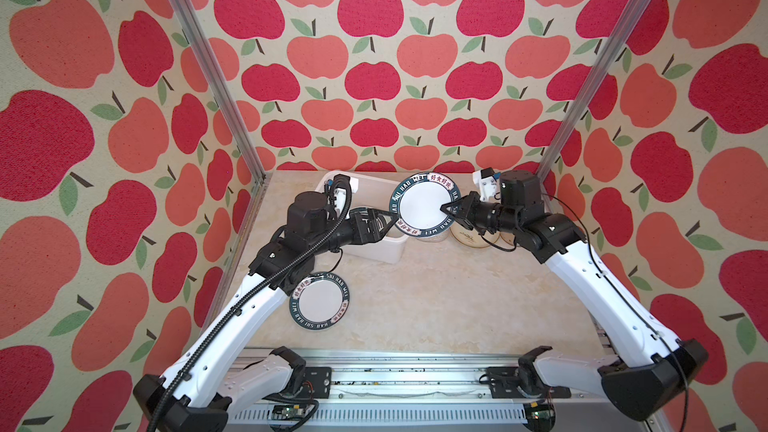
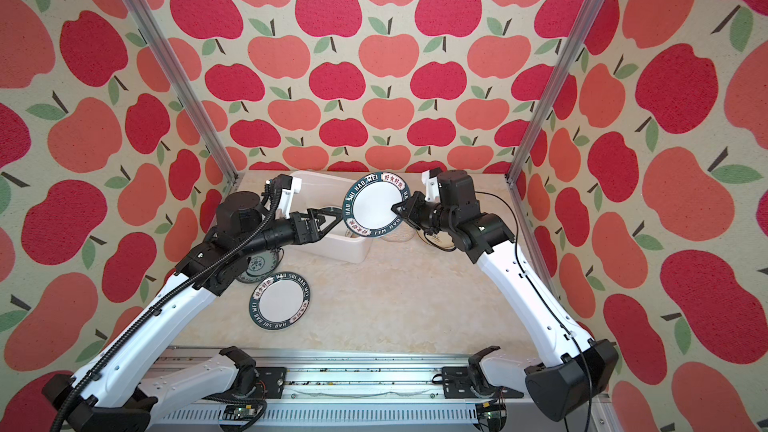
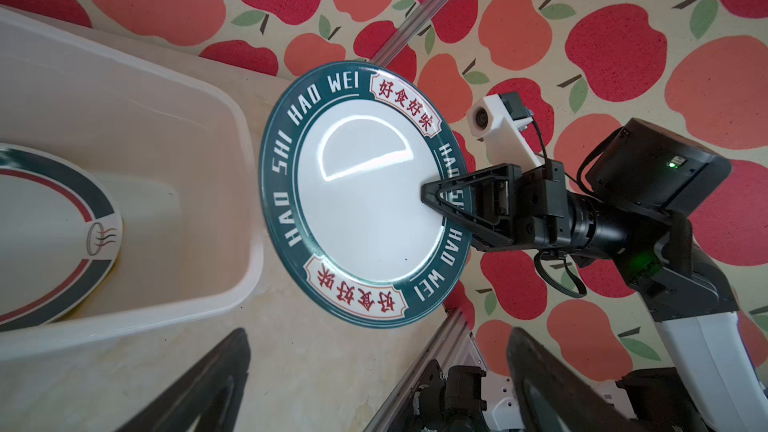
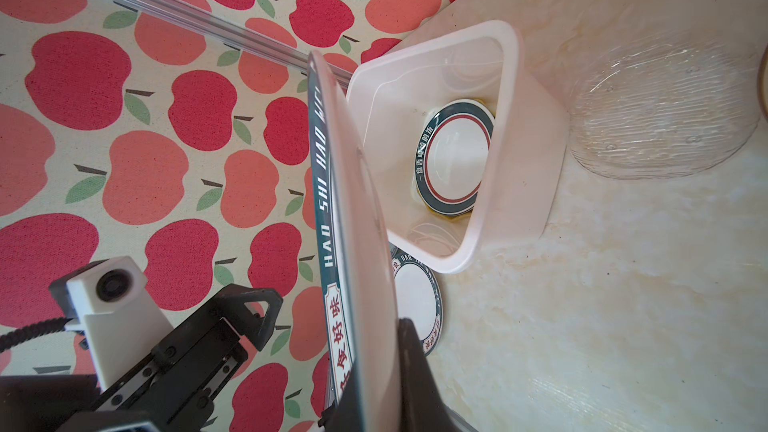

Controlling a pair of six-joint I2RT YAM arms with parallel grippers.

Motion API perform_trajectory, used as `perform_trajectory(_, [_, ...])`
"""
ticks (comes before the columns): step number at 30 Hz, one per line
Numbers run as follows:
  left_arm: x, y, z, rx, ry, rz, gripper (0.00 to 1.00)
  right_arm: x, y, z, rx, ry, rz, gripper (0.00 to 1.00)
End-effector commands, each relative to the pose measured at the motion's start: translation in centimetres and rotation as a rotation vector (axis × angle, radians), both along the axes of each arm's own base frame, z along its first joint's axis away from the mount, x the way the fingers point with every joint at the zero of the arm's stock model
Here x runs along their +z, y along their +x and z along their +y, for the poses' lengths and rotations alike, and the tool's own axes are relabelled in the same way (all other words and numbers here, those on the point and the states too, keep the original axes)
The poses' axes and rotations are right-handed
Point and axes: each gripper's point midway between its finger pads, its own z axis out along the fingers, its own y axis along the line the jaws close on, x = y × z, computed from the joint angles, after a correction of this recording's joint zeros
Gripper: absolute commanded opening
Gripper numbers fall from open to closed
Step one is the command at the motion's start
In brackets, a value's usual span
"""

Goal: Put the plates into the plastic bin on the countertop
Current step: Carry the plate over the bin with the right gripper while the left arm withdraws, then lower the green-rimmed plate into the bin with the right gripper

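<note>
- The right hand (image 1: 446, 207) is clamped on the rim of the raised plate (image 1: 419, 205), one finger (image 3: 436, 197) lying across its white face.
- The raised plate, white with a dark green lettered rim, is off the bench (image 1: 436, 297). It is tilted steeply on edge, just beside the right end of the bin (image 1: 374, 249).
- The left hand (image 2: 338, 222) has its jaws spread wide and holds nothing. Its tips are close to the raised plate's left rim, but I cannot tell whether they touch it.
- In the bin lies a ringed plate (image 4: 455, 160), white with green and red bands, flat on the bottom.
- A second lettered plate (image 1: 319, 302) lies flat on the bench, in front of the bin by the left arm.
- A glass plate (image 4: 660, 114) sits on the bench just beside the bin's right wall.
- A cream plate (image 1: 469, 236) lies on the bench, partly hidden under the right arm.
- A patterned plate (image 2: 259, 263) shows in part under the left arm.
</note>
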Motion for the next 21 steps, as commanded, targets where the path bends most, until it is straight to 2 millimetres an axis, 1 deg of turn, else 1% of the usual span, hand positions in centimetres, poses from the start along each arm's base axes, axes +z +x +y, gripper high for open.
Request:
perform_trajectory(1, [1.1, -1.0, 2.6, 0.045, 0.140, -0.182, 0.99, 2.2, 1.3, 1.1, -0.040, -0.008, -0.041, 0.00])
perform_trajectory(3, [1.4, -1.7, 3.5, 0.052, 0.193, -0.250, 0.99, 2.5, 2.0, 2.2, -0.057, -0.026, -0.032, 0.00])
perform_trajectory(6, [0.9, -2.4, 5.0, 0.083, 0.271, -0.305, 0.99, 2.4, 3.2, 4.2, -0.076, -0.039, -0.004, 0.00])
perform_trajectory(9, [0.2, -2.8, 6.6, 0.125, 0.348, -0.342, 0.99, 1.7, 4.5, 6.2, -0.088, -0.067, 0.032, 0.00])
perform_trajectory(11, [0.0, -3.1, 7.2, 0.142, 0.377, -0.364, 0.99, 1.0, 5.2, 7.7, -0.081, -0.095, 0.053, 0.00])
perform_trajectory(13, [0.1, -3.3, 7.6, 0.155, 0.379, -0.378, 0.99, 0.1, 5.9, 9.2, -0.061, -0.134, 0.070, 0.00])
perform_trajectory(16, [0.0, -3.7, 7.6, 0.151, 0.367, -0.377, 0.99, -1.1, 6.8, 11.4, -0.024, -0.198, 0.066, 0.00])
perform_trajectory(21, [-1.0, -3.8, 7.5, 0.141, 0.358, -0.345, 0.99, -4.3, 8.8, 14.0, 0.015, -0.265, 0.087, 0.00])
